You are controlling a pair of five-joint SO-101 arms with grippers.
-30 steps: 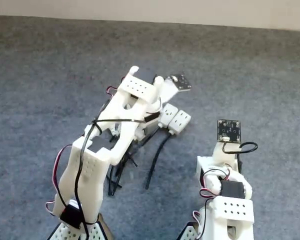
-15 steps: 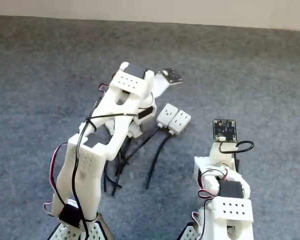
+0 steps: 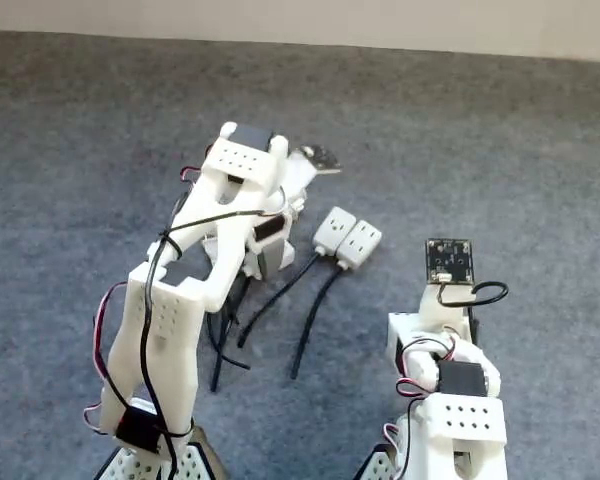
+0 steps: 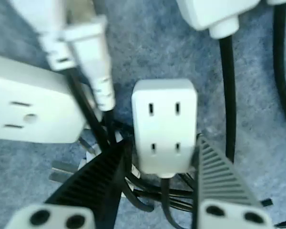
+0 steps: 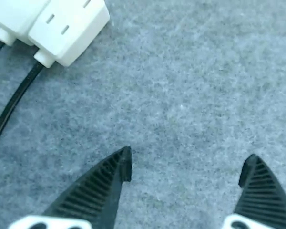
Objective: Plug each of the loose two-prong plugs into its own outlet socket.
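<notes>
Left claw (image 4: 163,142): released, astride one white socket block (image 4: 164,119) on grey tabletop (image 4: 257,157); one white plug (image 4: 93,52) just beside, one larger outlet (image 4: 28,109) near. Right claw (image 5: 188,156): released above tabletop, two paired socket blocks (image 5: 62,24) near.

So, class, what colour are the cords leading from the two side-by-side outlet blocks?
Black. The cords show best in the high view.

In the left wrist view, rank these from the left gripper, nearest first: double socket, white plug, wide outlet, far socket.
1. Double socket, between the left gripper's fingers.
2. White plug and wide outlet, both off to one side; too close to call.
3. Far socket, beyond the fingertips.
</notes>
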